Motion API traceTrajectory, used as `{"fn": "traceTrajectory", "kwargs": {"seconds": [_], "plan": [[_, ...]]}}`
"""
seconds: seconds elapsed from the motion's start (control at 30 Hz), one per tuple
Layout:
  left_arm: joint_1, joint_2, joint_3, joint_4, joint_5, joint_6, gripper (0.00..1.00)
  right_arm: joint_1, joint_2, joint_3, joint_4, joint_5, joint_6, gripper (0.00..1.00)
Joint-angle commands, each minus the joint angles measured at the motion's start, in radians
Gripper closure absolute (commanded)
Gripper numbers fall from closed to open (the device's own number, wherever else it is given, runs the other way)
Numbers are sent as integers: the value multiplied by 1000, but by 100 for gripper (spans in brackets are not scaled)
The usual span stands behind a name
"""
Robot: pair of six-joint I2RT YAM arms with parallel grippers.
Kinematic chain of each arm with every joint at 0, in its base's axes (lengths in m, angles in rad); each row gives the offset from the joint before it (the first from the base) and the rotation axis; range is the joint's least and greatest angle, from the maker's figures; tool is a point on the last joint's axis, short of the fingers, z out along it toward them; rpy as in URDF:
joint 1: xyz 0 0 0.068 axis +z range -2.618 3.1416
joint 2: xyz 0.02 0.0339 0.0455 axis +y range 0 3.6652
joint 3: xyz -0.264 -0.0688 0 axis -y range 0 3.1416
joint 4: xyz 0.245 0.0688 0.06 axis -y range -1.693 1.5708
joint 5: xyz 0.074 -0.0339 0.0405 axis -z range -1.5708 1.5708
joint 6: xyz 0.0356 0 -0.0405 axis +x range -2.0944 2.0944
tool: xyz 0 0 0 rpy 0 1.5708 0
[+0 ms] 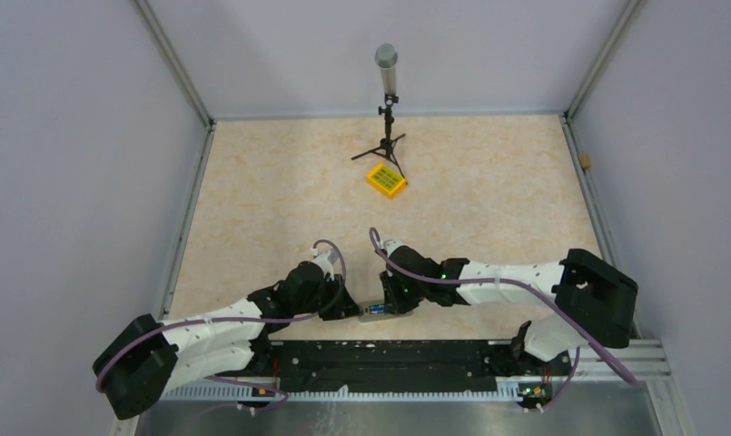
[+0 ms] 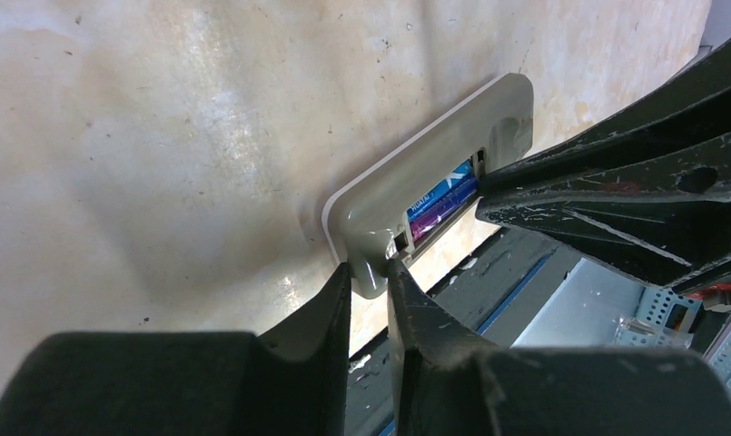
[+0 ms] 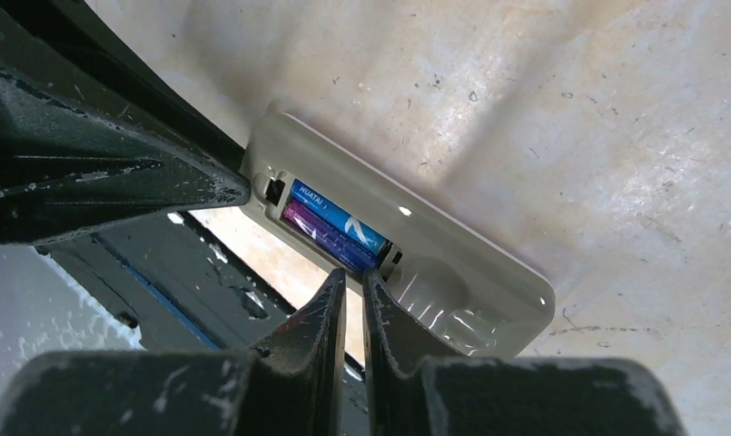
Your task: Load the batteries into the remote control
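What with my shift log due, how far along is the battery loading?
Done: two small blue-and-purple cylindrical batteries lie side by side in the open bay of the slim grey plastic remote control. In hand: left claw steadies its end, right claw rests at the batteries. Left: no cover is visible on the bay.

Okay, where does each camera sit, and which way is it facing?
Top external: above and behind the arm bases, looking down on the table; both arms show, left gripper and right gripper meeting at the remote control.
Left wrist: on the left arm, looking along its fingers at the remote control's end; right gripper shows at right.
Right wrist: on the right arm, facing the batteries past its fingers; left gripper shows upper left.
Shared: both wrist views show the batteries in the open bay, from opposite ends.
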Motion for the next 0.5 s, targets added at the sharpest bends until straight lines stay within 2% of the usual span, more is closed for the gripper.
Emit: {"fn": "traceTrajectory", "kwargs": {"seconds": [0.0,0.47], "plan": [[0,0,-1,62,26,-3,79,33,37,47,9,1,-3,90],[0,-16,1,51,33,2,79,89,133,158,-173,162,-14,91]]}}
